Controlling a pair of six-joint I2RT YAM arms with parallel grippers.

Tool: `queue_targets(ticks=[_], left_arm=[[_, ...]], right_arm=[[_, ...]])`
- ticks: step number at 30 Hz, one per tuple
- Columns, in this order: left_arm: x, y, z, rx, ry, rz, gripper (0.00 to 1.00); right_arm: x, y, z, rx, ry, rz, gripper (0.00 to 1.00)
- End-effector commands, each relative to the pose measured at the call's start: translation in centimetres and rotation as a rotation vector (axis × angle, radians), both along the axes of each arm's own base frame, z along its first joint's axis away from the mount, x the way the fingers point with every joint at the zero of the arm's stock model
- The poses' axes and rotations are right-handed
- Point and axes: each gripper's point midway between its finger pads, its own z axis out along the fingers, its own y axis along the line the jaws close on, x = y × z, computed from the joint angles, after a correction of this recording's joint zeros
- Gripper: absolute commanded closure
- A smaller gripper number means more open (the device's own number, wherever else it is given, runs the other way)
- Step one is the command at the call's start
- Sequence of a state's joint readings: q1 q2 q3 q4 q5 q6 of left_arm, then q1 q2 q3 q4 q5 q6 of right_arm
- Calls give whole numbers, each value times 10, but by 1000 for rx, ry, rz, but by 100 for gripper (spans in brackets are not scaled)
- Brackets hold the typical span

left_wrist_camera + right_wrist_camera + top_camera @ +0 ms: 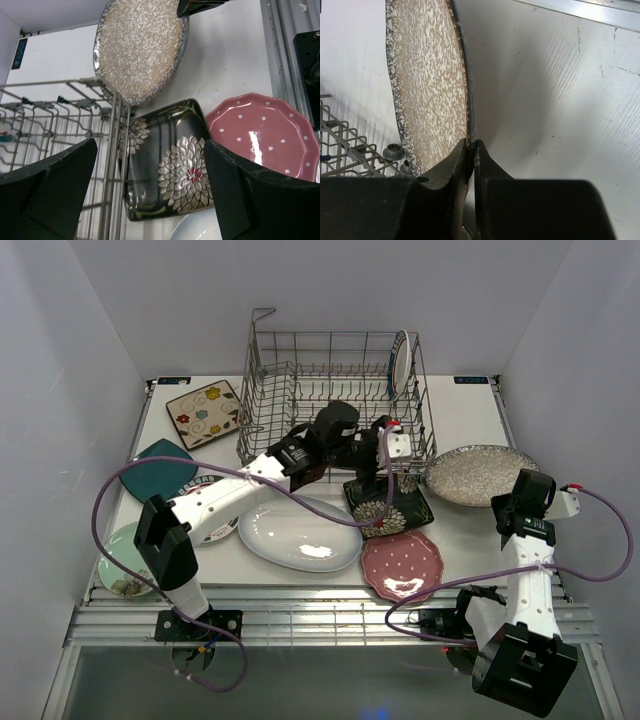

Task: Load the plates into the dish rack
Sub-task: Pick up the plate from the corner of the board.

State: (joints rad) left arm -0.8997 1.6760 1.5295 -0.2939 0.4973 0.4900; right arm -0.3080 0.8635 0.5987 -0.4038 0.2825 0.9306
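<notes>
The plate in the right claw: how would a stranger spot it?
From the wire dish rack, look just past its right front corner. The speckled plate there has its rim pinched by the right gripper. It alone is mottled beige-grey; beside it are a black floral square plate and a pink dotted plate.

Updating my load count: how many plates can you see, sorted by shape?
Square: 3, cream floral, teal, black floral
Round: 4, speckled grey, pale green, racked one, one under the left arm
Oval: 1, white
Scalloped: 1, pink
Total: 9
</notes>
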Motion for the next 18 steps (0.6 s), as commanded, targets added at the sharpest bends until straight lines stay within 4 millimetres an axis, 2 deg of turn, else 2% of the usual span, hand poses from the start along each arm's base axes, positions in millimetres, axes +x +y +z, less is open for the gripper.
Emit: queue_targets(ticks=[1, 2, 4, 8, 9, 11, 13, 14, 15, 18], left_arm=[[-14, -24, 27, -47, -45, -66, 2], [-14, -30, 21, -44, -25, -81, 2], [-23, -41, 26, -63, -30, -130, 2], [-38, -63, 9, -50, -62, -197, 2], [-44, -70, -1, -37, -67, -224, 2], [-47, -77, -8, -36, -76, -245, 2], [-45, -86, -23, -20, -66, -254, 2], [-43, -91, -23, -25, -70, -259, 2], [-40, -96, -38, -3, -60, -260, 2], [-39, -107, -43, 1, -77, -273, 2]], right_arm=[[8, 0, 37, -37, -75, 32, 92], [8, 1, 36, -26, -76, 26, 92], [7, 4, 35, -15, -88, 32, 92], [6, 7, 41, -6, -100, 38, 92], [5, 7, 43, -8, -101, 40, 92], [3, 8, 52, -16, -110, 44, 92], [2, 8, 59, -24, -121, 45, 92], [0, 8, 59, -23, -110, 45, 92], [-1, 7, 61, -29, -109, 40, 92], [-5, 8, 64, -29, -90, 42, 92]])
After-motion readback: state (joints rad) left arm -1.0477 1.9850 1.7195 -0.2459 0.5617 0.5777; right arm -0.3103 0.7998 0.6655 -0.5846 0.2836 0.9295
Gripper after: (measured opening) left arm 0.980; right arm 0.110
